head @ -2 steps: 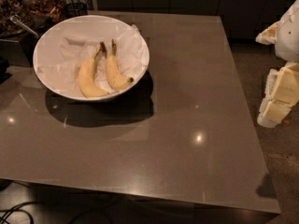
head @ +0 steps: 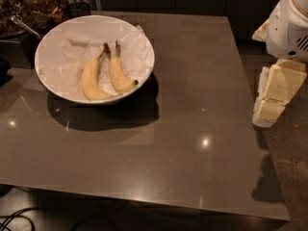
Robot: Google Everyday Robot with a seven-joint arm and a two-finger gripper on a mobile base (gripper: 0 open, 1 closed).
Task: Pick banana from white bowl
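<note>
The white bowl (head: 57, 37), wide and lined with crumpled white paper, stands at the far left of the table. Two yellow bananas lie side by side in it, stems pointing away. The banana (head: 118, 73) is the slimmer right one, with a brown stem and a small dark tip. The thicker, more curved banana (head: 90, 80) lies to its left. My gripper (head: 272, 97), cream-coloured under the white arm, hangs beyond the table's right edge, far from the bowl and holding nothing.
The brown glossy table (head: 192, 129) reaches from the bowl to the right edge. Dark cluttered objects (head: 29, 8) stand behind the bowl at the far left. Cables (head: 14, 220) lie on the floor below the front edge.
My gripper has shifted slightly to the left, toward the table's right edge. The bowl and both bananas have not moved.
</note>
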